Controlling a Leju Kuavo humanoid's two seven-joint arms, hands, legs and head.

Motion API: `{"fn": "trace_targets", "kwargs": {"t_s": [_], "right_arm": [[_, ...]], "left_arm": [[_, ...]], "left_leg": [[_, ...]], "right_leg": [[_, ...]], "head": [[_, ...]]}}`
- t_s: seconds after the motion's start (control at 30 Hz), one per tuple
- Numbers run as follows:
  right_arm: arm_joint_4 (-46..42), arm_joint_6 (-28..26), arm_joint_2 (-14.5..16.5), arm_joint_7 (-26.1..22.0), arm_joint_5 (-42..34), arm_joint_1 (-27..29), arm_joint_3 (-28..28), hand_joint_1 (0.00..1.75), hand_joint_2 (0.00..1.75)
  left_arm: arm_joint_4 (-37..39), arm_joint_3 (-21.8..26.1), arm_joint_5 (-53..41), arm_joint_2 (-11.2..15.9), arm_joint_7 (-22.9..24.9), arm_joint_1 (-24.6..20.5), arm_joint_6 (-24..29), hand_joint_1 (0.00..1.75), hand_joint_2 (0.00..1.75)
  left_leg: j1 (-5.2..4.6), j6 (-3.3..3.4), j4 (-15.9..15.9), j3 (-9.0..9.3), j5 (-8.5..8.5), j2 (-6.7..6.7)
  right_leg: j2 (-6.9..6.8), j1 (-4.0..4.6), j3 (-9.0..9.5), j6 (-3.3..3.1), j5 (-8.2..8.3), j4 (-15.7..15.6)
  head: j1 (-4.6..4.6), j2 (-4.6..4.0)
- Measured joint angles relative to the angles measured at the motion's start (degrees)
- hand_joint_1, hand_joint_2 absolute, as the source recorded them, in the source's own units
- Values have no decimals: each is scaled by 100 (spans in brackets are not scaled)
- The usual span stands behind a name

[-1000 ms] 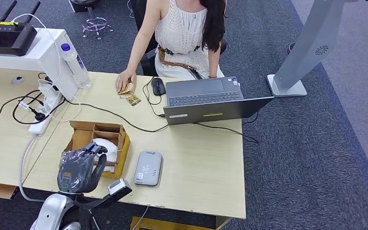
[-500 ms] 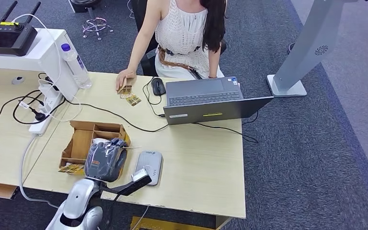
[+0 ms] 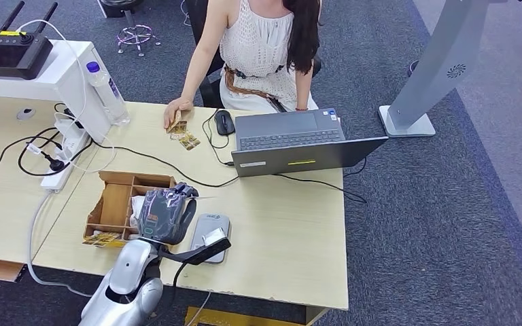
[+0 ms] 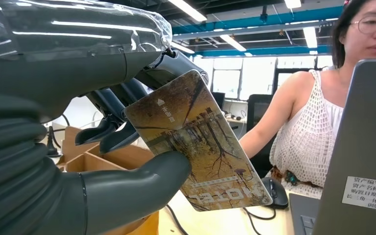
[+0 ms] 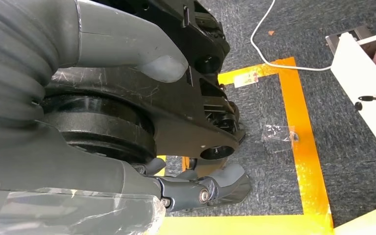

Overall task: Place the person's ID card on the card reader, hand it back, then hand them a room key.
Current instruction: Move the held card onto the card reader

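My left hand (image 3: pixel 166 214) hovers above the table between the cardboard box (image 3: pixel 112 204) and the grey card reader (image 3: pixel 211 236). In the left wrist view its thumb and fingers pinch a golden-brown room key card (image 4: pixel 196 147) printed with trees and hotel lettering. The person (image 3: pixel 265 47) sits across the table, one hand (image 3: pixel 177 111) resting on cards (image 3: pixel 185 136) lying by the far edge. My right hand (image 5: pixel 103 171) hangs down over the floor, its fingers (image 5: pixel 200 191) apart from the thumb and holding nothing.
An open laptop (image 3: pixel 292 139) and a mouse (image 3: pixel 223 122) stand before the person. Cables and a power strip (image 3: pixel 64 159) lie at the left, beside a white unit with a bottle (image 3: pixel 107 92). The table's front edge runs just below the reader.
My left hand has risen out of the cardboard box and moved right and forward, carrying the key card, and now hangs beside the card reader. The person's hand shifted slightly on the cards.
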Motion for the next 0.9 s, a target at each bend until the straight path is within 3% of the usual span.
{"fn": "trace_targets", "kwargs": {"t_s": [0.2,0.5,0.9], "right_arm": [[0,21,0,-7,7,-1,0,0,175],[0,83,-1,42,8,-1,-8,0,175],[0,95,-2,5,-15,3,-87,0,175]], "left_arm": [[92,-60,-2,-9,-6,-22,29,175,175],[467,-321,-86,-7,323,-76,-925,175,175],[594,-503,-4,52,332,-99,-1261,175,175]], "left_leg": [[0,0,0,0,0,0],[0,0,0,0,0,0],[0,0,0,0,0,0]], "right_leg": [[0,0,0,0,0,0],[0,0,0,0,0,0],[0,0,0,0,0,0]], "head": [[0,0],[0,0],[0,0]]}}
